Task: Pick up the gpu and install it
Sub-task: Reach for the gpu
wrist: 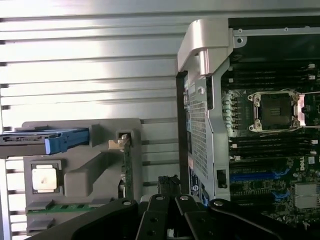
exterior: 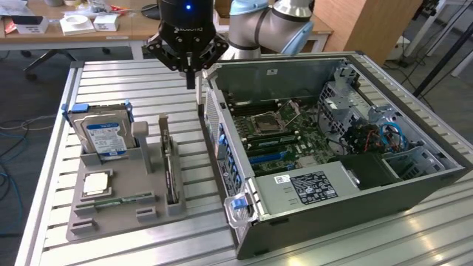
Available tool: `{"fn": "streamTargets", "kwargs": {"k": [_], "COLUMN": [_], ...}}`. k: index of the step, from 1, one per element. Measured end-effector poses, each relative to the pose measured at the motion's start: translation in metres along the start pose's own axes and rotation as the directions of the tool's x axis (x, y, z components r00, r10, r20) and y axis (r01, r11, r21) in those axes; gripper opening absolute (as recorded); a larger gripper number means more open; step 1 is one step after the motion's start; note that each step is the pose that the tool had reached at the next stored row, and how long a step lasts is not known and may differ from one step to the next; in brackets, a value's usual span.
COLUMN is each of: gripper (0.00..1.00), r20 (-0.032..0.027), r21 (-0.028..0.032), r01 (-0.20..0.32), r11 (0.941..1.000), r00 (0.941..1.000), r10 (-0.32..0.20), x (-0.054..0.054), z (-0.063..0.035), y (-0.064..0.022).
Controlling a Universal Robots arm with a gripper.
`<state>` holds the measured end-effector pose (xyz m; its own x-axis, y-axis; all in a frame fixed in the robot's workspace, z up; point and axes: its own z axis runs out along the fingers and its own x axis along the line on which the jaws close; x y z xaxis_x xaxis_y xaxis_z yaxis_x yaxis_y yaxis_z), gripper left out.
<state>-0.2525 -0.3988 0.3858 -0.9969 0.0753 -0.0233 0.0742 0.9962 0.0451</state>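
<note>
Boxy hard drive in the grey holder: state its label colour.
Blue and white label; exterior view shows it best.

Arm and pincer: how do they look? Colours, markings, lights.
The arm has silver-grey segments with light blue joint caps. The pincer is black throughout, with a small blue light on its body and pale lettering below it that I can't read. Its black linkage bars carry round silver pivot pins.
</note>
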Motion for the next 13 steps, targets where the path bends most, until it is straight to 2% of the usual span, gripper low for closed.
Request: {"fn": "streamTargets", "kwargs": {"k": [13], "gripper": [0.1], "r20": [0.0001], "r21": [-0.0001], "r01": [0.0], "r11": [1.0], "r00": [1.0], "r10": [0.0], "x": [0.031], "z": [0.0015], "y": [-0.0024]}}
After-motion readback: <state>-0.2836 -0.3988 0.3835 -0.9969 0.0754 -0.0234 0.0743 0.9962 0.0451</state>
